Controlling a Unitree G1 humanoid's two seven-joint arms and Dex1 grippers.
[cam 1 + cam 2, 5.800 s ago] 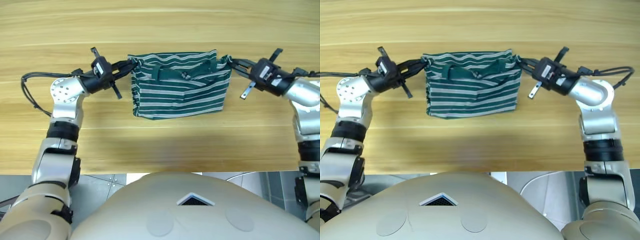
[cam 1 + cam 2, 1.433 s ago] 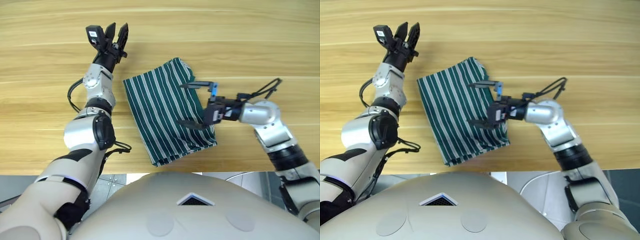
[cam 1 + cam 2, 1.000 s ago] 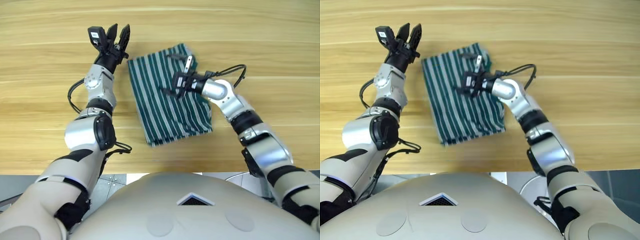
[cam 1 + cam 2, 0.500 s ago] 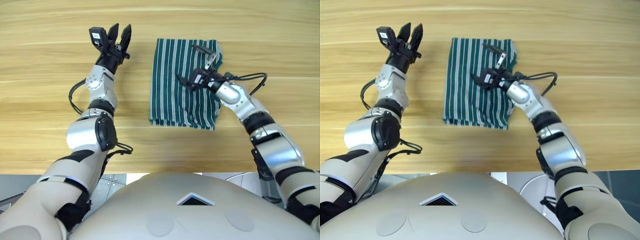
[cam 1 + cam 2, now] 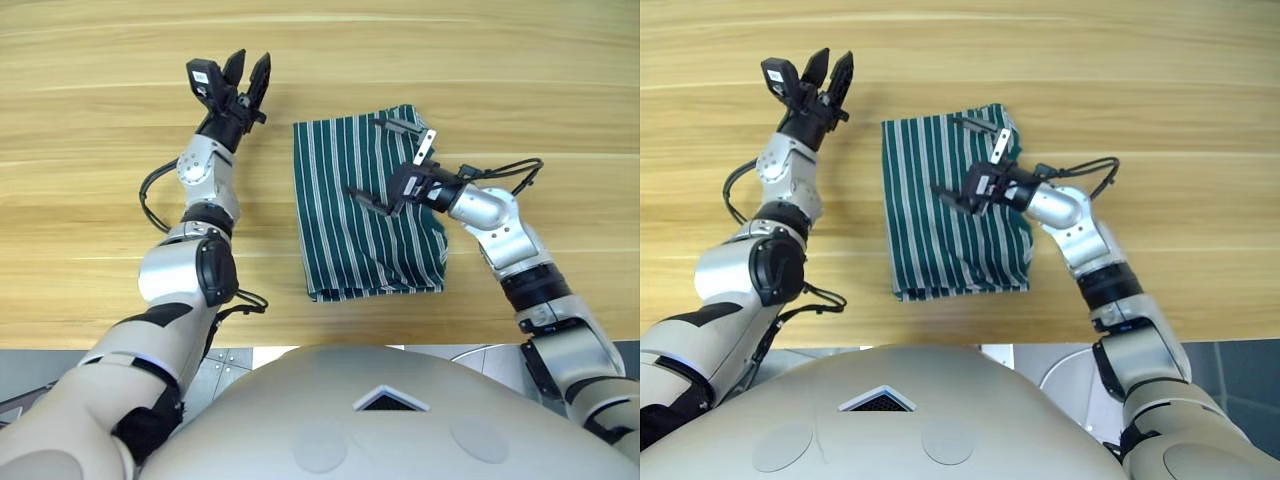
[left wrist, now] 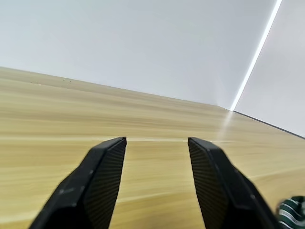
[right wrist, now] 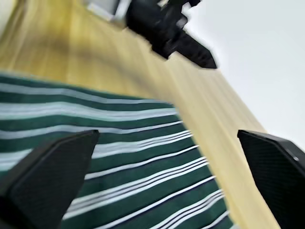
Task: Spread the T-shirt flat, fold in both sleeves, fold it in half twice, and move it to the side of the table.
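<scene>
T-shirt (image 5: 345,235) nearer and askew under spread right end effector (image 5: 385,162) on table (image 5: 520,60)

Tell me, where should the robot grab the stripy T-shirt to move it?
The folded T-shirt lies flat on the table, so only an edge gives something to pinch. Its right edge is probably best, coming in low from the robot's right and catching all the layers, because the open right gripper hangs over that half.
</scene>
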